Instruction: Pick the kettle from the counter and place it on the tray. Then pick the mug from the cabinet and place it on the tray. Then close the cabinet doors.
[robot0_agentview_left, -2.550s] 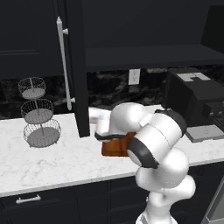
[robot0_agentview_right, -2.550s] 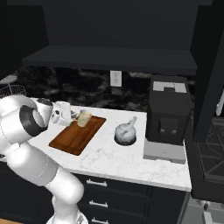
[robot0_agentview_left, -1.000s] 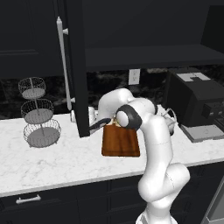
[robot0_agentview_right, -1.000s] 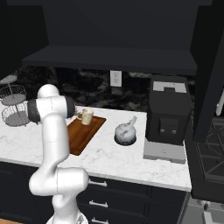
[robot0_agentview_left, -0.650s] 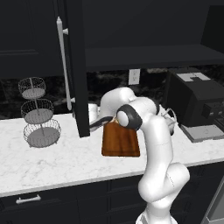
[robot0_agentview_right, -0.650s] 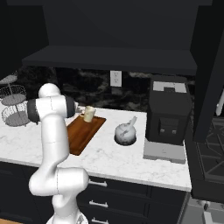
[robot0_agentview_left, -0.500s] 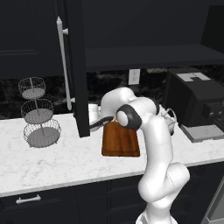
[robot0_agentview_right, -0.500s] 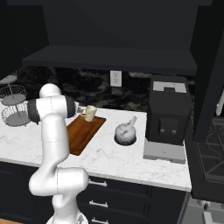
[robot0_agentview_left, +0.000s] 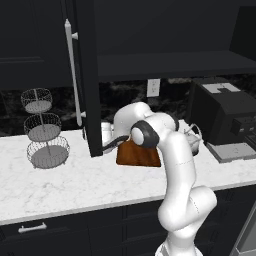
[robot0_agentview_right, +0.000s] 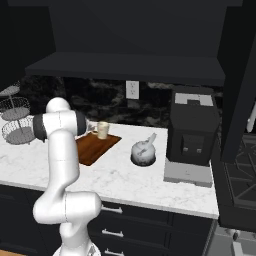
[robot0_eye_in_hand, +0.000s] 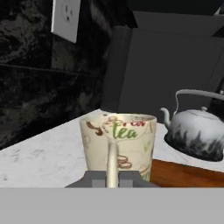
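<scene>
Fingers (robot0_eye_in_hand: 113, 174) pinched shut on mug (robot0_eye_in_hand: 118, 144) handle, mug upright at tray's (robot0_agentview_right: 92, 148) far corner; kettle (robot0_agentview_right: 143, 151) off tray, to right on counter (robot0_agentview_right: 120, 175).

The mug (robot0_eye_in_hand: 118, 146) bears the green word "tea" on its side.

Cream patterned mug (robot0_eye_in_hand: 118, 146) – silvery kettle (robot0_eye_in_hand: 196, 131) – reddish-brown tray (robot0_agentview_right: 93, 146)
</scene>
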